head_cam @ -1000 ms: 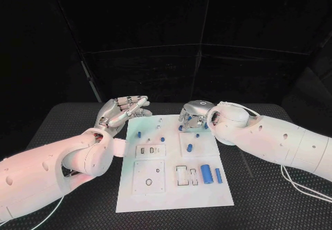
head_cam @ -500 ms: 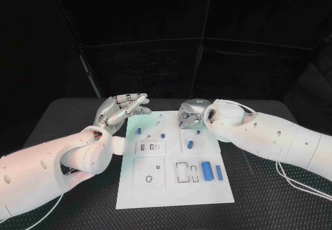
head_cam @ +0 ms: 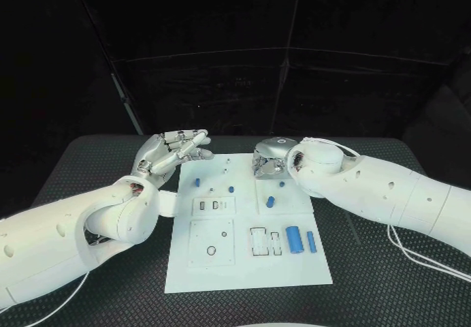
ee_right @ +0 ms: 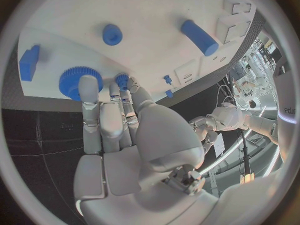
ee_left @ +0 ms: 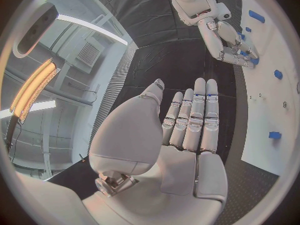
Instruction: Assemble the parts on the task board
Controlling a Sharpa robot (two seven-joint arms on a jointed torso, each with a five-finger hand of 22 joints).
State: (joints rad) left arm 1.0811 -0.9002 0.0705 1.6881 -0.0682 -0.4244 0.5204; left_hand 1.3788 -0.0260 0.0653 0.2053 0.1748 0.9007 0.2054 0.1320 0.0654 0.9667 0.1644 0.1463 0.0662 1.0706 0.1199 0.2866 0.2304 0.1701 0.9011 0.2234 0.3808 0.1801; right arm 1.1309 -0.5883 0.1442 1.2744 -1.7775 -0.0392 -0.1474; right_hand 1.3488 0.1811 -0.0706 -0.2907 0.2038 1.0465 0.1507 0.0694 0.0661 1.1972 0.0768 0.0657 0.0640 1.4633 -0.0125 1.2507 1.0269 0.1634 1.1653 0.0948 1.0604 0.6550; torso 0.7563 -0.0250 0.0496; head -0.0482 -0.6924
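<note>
Both hands sit near the far end of the task board (head_cam: pixel 246 272), which lies in the middle of the head view on the black table (head_cam: pixel 393 286). Left hand (head_cam: pixel 172 155) hovers off the board's upper left corner, palm turned up, fingers stretched out side by side and grasping nothing; its wrist view shows the same flat, released hand (ee_left: pixel 187 130) with the board's edge (ee_left: pixel 265 115) running down the right side of the frame. Right hand (head_cam: pixel 267 160) reaches over the board's upper right, fingers pointing down toward the surface. In the right wrist view its fingertips (ee_right: pixel 89 82) lie over a blue gear (ee_right: pixel 75 77) and beside a smaller blue toothed part (ee_right: pixel 122 78); whether they press on the gear or hover just above cannot be told, and nothing is clearly pinched.

Other blue parts lie apart from both hands: a round peg (ee_right: pixel 112 34) and a long cylinder (ee_right: pixel 200 37) further along the board in the wrist view, a small block (ee_right: pixel 29 61) at the frame's left. In the head view, a thick blue cylinder (head_cam: pixel 293 239) and a thinner blue bar (head_cam: pixel 311 241) rest side by side at the board's lower right, well below the right hand.
</note>
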